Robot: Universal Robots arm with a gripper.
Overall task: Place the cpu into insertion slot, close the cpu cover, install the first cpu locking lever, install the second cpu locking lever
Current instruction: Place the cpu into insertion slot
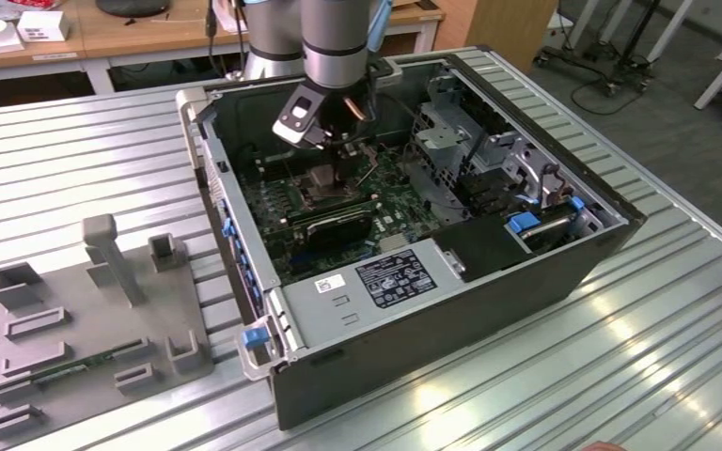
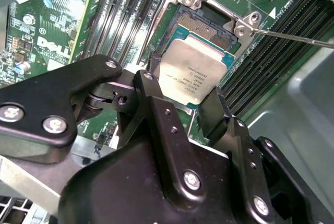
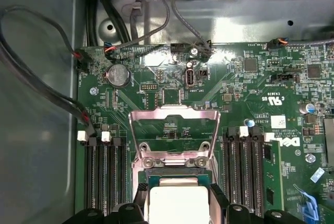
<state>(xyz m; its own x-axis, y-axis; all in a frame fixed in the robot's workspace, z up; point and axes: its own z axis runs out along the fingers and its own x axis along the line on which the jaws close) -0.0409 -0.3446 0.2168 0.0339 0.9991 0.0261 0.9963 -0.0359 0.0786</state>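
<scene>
My pincer [image 2: 182, 97] gripping the cpu [image 2: 192, 71] by its edges, over the insertion slot [image 2: 209, 30], cpu cover [image 3: 175, 112] flipped open.

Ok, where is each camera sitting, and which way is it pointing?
Exterior view: off the arm, looking down into the open computer case; the arm and pincer show.
Second wrist view: on the wrist, looking along the pincer at the cpu and the insertion slot.
First wrist view: on the wrist, facing the upright cpu cover.
Both wrist views share the cpu between the pincer's fingers.
</scene>
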